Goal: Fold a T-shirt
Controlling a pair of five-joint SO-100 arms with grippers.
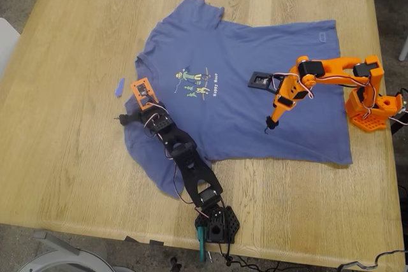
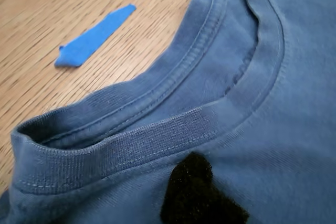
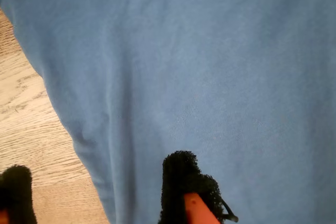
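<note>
Judging from how things lie, I have not yet made a fold: the T-shirt (image 1: 255, 62) lies spread front-up across the worktop (image 1: 64, 157), its print (image 1: 194, 82) showing, the collar (image 2: 157, 145) toward the exterior view's left and the hem toward its right. My first end effector (image 1: 132, 115), on the black arm, sits at the collar; the first wrist view shows only one dark pad against the cloth just inside the ribbed neckband, so I cannot tell whether it is spread or pinching. My second end effector (image 3: 100, 192), on the orange arm, hovers over the shirt's body with its pads held wide apart, one above the fabric and one above bare wood, the shirt's edge running between them, and nothing is gripped. I reckon the step in hand is getting a hold at both ends. The next move calls for each end effector to pinch an edge cleanly, taking both layers, then lift and carry together so the cloth does not drag or bunch. A small blue tape strip (image 1: 119, 87) lies on the wood just beside the collar, clear of the shirt; the black arm lying across the nearer sleeve is the likelier obstruction
</note>
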